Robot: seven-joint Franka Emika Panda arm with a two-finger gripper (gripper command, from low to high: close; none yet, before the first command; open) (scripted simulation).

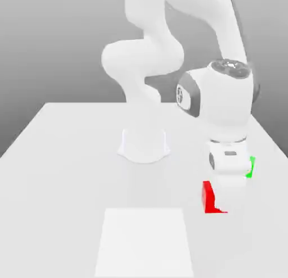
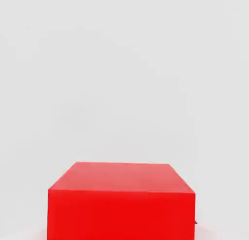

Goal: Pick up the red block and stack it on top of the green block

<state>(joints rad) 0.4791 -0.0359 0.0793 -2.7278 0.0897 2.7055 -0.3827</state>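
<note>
Panda gripper (image 1: 225,178) sits low at right-centre of the exterior view, fingers pressed together on the red block (image 1: 210,198), whose visible part pokes out lower-left of the hand. Green block (image 1: 251,166) peeks out behind the hand's right edge, so the carry looks short. White table (image 1: 67,158). Hand view: red block low-centre, close under the camera.

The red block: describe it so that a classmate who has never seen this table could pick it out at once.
Start at the white table and find the robot's big white hand lowered at the exterior view's right. The red block sits just below that hand, towards the table's near edge. It is a small plain cube; its neighbour, the green block, peeks out behind the hand and differs only in colour.
</note>
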